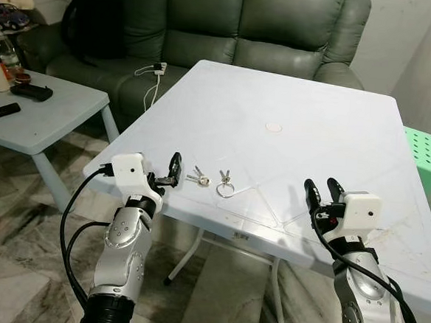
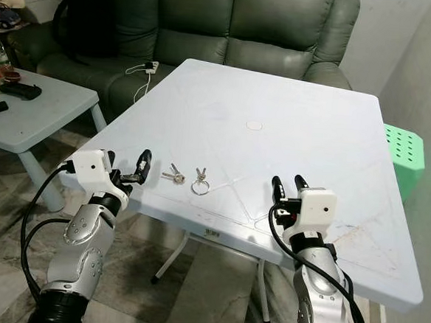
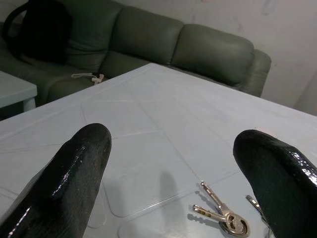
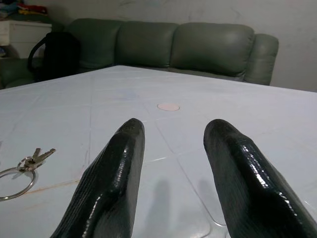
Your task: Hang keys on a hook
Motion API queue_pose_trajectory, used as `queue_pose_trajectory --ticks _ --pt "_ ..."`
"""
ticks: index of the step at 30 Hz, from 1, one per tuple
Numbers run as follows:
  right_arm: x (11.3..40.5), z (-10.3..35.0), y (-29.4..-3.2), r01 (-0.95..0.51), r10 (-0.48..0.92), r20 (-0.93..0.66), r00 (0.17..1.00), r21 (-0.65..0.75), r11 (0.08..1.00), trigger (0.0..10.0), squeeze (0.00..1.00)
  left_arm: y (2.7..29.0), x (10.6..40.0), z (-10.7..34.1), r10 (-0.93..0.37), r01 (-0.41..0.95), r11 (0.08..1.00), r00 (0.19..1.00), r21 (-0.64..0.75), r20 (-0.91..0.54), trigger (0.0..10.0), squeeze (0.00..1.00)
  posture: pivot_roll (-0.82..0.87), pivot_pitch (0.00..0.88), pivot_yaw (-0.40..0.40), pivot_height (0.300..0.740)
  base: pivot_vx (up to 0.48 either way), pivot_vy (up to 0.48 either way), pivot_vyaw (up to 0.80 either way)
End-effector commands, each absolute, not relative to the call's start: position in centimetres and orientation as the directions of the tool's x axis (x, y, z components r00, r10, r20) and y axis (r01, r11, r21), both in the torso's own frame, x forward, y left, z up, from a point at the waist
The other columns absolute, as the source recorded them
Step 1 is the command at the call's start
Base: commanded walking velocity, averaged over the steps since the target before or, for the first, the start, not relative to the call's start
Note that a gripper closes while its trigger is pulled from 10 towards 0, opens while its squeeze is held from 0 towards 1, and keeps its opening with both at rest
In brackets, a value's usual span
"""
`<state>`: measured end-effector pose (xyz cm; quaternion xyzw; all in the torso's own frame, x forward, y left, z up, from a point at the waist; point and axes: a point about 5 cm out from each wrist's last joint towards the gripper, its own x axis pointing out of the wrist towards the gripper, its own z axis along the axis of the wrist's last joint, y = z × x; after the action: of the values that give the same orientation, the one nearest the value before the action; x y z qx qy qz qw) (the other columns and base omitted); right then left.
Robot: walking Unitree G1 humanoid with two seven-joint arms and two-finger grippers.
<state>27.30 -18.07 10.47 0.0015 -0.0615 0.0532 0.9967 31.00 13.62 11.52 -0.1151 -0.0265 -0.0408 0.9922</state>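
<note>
1. The left hand [image 1: 172, 170] hovers at the near-left edge of the white surface [image 1: 315, 117], fingers spread wide, holding nothing.
2. The small key bunch [image 1: 197, 178] lies flat just beside it, toward the robot's right, long axis running roughly away from the robot.
3. The ringed keys [image 1: 225, 183] lie next along; the right hand [image 1: 323, 194], open and empty, is well apart, so the left is nearer.

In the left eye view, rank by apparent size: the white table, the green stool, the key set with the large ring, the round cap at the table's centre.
1. white table
2. green stool
3. Key set with the large ring
4. round cap
</note>
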Motion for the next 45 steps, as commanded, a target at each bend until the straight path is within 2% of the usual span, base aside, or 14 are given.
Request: queue_pose_trajectory --ticks 1,8,28,42,45 --pt "27.3 10.82 -18.18 -0.11 0.11 0.134 0.985 -0.005 0.994 10.0 0.0 13.57 31.03 11.46 -0.078 0.089 0.97 0.995 -0.227 0.055 10.0 0.0 -0.04 0.0 -0.032 0.74 0.0 0.0 0.0" --pt "27.21 10.82 -18.22 -0.11 0.11 0.132 0.985 -0.006 0.994 10.0 0.0 13.56 30.94 11.41 -0.077 0.087 0.97 0.996 -0.227 0.052 10.0 0.0 -0.04 0.0 -0.034 0.74 0.0 0.0 0.0" --pt "27.31 10.78 -18.32 -0.108 0.106 0.116 0.988 0.012 0.994 10.0 0.0 13.58 30.93 11.33 -0.07 0.079 0.97 0.996 -0.229 0.047 10.0 0.0 -0.04 0.007 -0.039 0.74 0.0 0.448 0.0" --pt "27.51 10.95 -18.41 -0.108 0.107 0.115 0.988 0.006 0.994 10.0 0.0 13.49 31.04 11.37 -0.069 0.078 0.969 0.997 -0.233 0.047 10.0 0.0 -0.05 0.005 -0.042 0.74 0.0 0.476 -0.76" --pt "27.56 11.15 -18.45 -0.109 0.107 0.132 0.985 0.005 0.994 10.0 0.0 13.53 31.06 11.45 -0.056 0.067 0.97 0.997 -0.235 0.053 10.0 0.0 -0.05 0.004 -0.043 0.74 0.0 0.086 -0.34"
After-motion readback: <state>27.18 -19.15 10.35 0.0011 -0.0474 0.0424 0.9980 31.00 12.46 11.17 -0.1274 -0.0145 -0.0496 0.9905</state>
